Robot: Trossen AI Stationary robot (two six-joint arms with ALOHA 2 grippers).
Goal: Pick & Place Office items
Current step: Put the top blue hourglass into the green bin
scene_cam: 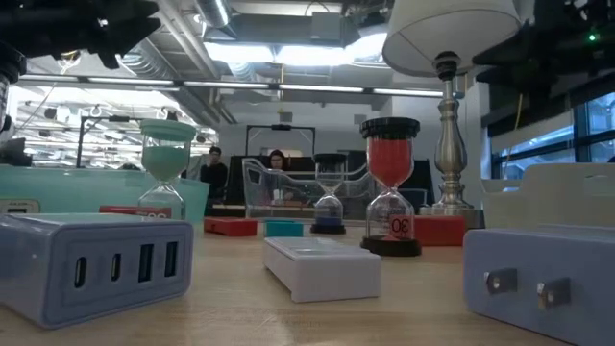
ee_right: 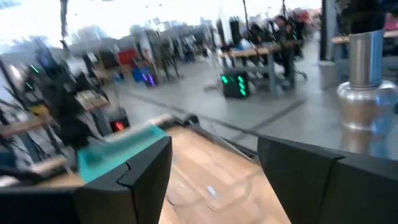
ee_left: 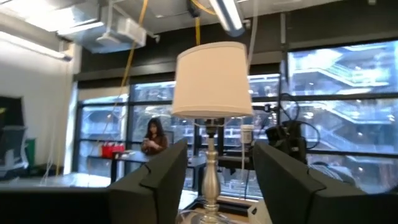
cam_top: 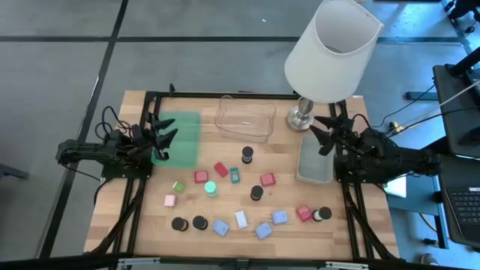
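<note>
a pale wooden bench [cam_top: 285, 236] on a dark frame, grey floor all round, and the low view looks into a wide hall with ceiling lights and two people standing far back. the landmark here is the big white-shaded lamp on a silver stem [cam_top: 330, 52], at the bench's far right corner.

left gripper [cam_top: 166, 139] hangs well to the left of the lamp, over the flat green tray [cam_top: 184, 131], and its wrist view shows both dark fingers [ee_left: 158, 180] apart, nothing between them, touching nothing. right gripper [cam_top: 324, 136] sits just below the lamp base, over the grey tray [cam_top: 313, 169]; its fingers [ee_right: 140, 168] stand apart too, empty.

between green tray and lamp lies a clear plastic tray [cam_top: 244, 116], empty.

the office items are all loose on the bench, nearer than the lamp: red blocks [cam_top: 220, 169], a teal block [cam_top: 235, 175], a green piece [cam_top: 211, 188], a pink block [cam_top: 170, 200], a row of light-blue blocks [cam_top: 279, 217] along the near edge, and black round pieces [cam_top: 247, 155] dotted among them. in the low view some of these black-capped ones read as small sand timers [scene_cam: 390, 183]. none is in a tray, none is in either gripper's fingers.
</note>
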